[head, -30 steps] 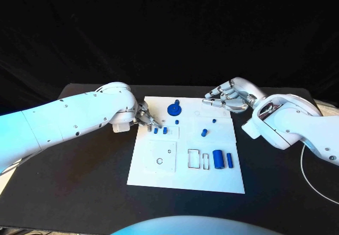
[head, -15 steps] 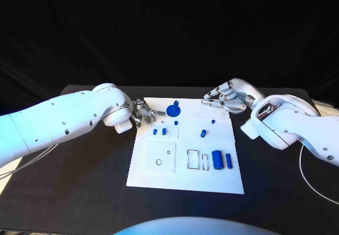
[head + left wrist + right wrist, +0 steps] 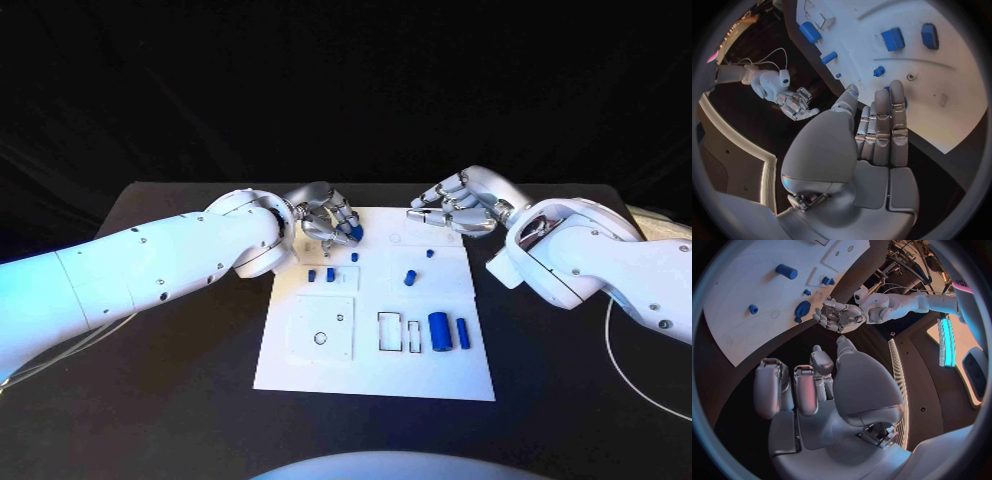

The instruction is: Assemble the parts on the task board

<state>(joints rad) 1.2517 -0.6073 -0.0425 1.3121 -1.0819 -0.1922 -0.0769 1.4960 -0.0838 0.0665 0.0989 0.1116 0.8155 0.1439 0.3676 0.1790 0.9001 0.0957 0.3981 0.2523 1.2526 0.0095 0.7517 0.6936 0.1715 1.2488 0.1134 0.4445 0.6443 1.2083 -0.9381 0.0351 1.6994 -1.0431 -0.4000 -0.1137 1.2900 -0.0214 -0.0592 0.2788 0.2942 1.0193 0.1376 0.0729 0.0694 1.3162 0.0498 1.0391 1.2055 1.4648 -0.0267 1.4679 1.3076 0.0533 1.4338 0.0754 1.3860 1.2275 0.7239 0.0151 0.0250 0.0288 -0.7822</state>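
The white task board (image 3: 325,380) lies in the middle of the black table. A round blue part (image 3: 355,233) sits near its far left corner, and my left hand (image 3: 323,214) hovers right over it, fingers partly curled. The right wrist view shows that left hand (image 3: 839,315) at the round part (image 3: 802,309). Two small blue pieces (image 3: 322,273) stand at the board's left side. My right hand (image 3: 453,208) hangs over the far right corner with loosely bent fingers and nothing in them.
Other blue parts on the board: a short peg (image 3: 411,277), a tiny one (image 3: 431,246), and two cylinders (image 3: 449,332) beside outlined slots (image 3: 397,333). A white cable (image 3: 623,350) lies on the table at the right.
My left hand has gone away from the two small pieces at the board's left side and moved to the far end over the round part. The right hand has hardly moved.
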